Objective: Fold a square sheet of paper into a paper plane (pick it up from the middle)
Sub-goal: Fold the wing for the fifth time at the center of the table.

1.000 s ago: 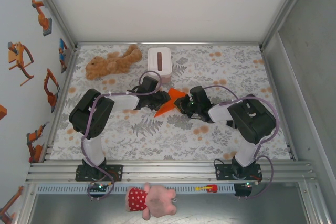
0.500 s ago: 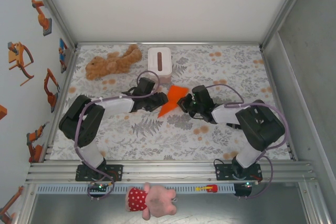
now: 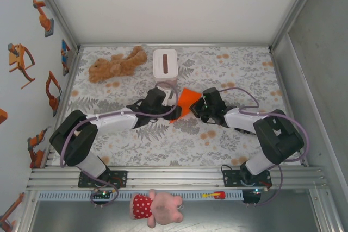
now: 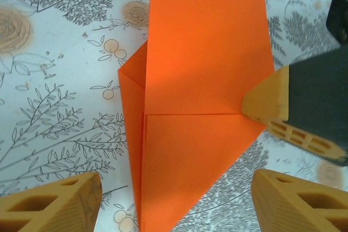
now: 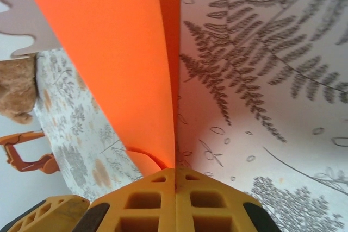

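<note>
Now my right end effector (image 5: 175,177) pinches one corner of the square sheet of paper (image 4: 201,69) on the surface (image 4: 54,107); my left end effector (image 4: 176,205) gapes open, the sheet's long axis running straight ahead from between its fingers.

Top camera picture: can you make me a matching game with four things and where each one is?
Things
1. orange paper
2. white tissue box
3. brown teddy
4. pink plush toy

Places
A. lying at the back left of the table
B. off the table, in front of its near edge
C. in the middle of the table
D. at the back of the table, near the centre

Pairs: 1-C, 2-D, 3-A, 4-B
</note>
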`<state>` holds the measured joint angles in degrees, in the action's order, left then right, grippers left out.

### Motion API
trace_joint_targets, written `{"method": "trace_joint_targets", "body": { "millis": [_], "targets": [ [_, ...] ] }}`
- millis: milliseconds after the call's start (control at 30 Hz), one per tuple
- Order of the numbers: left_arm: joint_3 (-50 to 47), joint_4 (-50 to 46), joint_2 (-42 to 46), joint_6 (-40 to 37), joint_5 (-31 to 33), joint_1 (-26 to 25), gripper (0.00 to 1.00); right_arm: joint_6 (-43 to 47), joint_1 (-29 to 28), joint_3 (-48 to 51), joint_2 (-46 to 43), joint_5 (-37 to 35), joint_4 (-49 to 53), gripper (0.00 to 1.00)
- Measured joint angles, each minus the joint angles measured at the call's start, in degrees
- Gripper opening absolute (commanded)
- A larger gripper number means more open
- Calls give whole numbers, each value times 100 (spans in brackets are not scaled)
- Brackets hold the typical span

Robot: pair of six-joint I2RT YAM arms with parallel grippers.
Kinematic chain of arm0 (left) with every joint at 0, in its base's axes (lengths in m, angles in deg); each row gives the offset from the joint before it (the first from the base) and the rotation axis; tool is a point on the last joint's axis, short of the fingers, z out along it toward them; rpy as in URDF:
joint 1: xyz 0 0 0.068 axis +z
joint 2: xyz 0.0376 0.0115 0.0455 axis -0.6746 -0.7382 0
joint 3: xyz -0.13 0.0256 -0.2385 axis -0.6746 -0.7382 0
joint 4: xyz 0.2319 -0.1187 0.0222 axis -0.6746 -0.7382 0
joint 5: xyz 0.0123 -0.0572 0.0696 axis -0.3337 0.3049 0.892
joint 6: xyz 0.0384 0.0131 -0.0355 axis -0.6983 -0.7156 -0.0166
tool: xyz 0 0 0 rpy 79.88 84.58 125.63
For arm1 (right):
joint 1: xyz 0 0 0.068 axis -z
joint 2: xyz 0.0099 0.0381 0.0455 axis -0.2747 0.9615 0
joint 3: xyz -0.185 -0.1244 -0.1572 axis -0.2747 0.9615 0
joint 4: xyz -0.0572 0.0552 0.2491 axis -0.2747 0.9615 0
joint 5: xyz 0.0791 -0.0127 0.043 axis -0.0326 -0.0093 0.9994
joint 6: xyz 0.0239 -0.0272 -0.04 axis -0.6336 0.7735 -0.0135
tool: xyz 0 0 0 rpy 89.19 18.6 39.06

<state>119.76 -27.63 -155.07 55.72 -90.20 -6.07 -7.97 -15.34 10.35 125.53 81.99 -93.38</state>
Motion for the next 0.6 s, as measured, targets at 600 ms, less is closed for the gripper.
{"method": "trace_joint_targets", "body": {
  "millis": [600],
  "targets": [
    [-245,1655,-706,-2251,275,-402,58,-216,118,-811,57,319,876,0]
  ]
}}
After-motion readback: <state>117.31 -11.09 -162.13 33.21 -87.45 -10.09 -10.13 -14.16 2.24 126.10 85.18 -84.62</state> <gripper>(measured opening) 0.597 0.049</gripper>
